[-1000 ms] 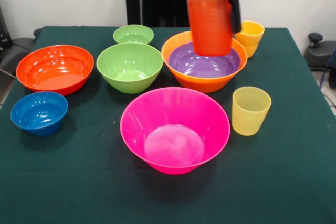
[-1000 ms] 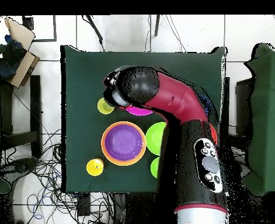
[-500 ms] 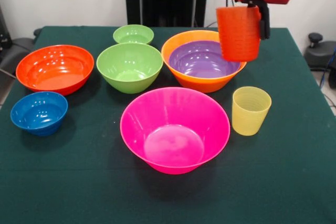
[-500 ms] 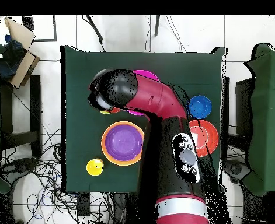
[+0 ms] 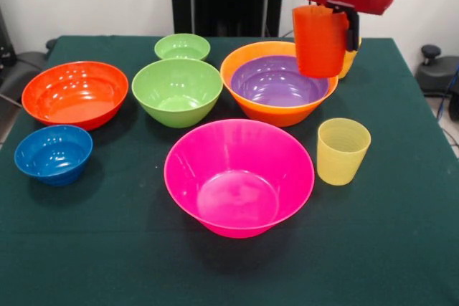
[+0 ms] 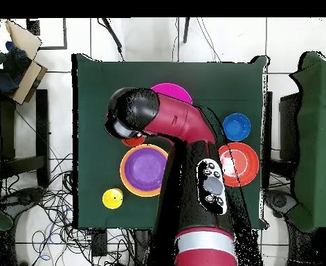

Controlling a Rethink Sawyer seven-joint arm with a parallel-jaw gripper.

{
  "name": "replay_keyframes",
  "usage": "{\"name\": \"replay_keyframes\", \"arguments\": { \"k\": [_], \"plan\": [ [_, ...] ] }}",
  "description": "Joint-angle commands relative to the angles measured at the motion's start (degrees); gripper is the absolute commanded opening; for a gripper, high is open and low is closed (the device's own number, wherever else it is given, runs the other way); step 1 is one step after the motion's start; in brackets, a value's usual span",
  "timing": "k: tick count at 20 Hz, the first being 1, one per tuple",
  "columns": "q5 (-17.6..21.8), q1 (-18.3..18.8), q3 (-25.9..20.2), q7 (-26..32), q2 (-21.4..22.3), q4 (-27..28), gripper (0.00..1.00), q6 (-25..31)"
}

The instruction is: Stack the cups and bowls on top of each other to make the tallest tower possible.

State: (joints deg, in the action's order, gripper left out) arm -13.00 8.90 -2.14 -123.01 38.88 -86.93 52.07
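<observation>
My gripper (image 5: 343,28) is shut on the red-orange cup (image 5: 320,42) and holds it upright in the air in front of the large orange bowl (image 5: 244,94). The shallow purple bowl (image 5: 276,82) sits nested inside that bowl. One yellow cup (image 5: 351,62) stands behind the held cup, mostly hidden. The paler yellow cup (image 5: 343,151) stands on the table in front. In the overhead view the arm hides the gripper; a bit of the red-orange cup (image 6: 133,142) shows beside the purple bowl (image 6: 146,168).
On the green cloth stand the large pink bowl (image 5: 239,177), the medium green bowl (image 5: 177,91), the small green bowl (image 5: 182,46), the red-orange bowl (image 5: 74,93) and the small blue bowl (image 5: 53,152). A black pedestal stands behind the table.
The gripper carried the red-orange cup from in front of the purple bowl to the right in the front view, then a little back left. The bowls and other cups have not moved.
</observation>
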Motion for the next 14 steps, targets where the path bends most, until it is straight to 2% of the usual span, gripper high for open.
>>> {"name": "replay_keyframes", "arguments": {
  "k": [1,7,14],
  "plan": [
    [1.3,-2.1,3.3,-14.3,-6.5,-0.2,0.00,1.6],
    [0.5,-1.5,3.6,-11.3,-7.7,-2.9,0.00,-1.9],
    [-0.3,-1.0,2.7,-8.4,-10.6,-2.2,0.00,-4.4]
  ]
}}
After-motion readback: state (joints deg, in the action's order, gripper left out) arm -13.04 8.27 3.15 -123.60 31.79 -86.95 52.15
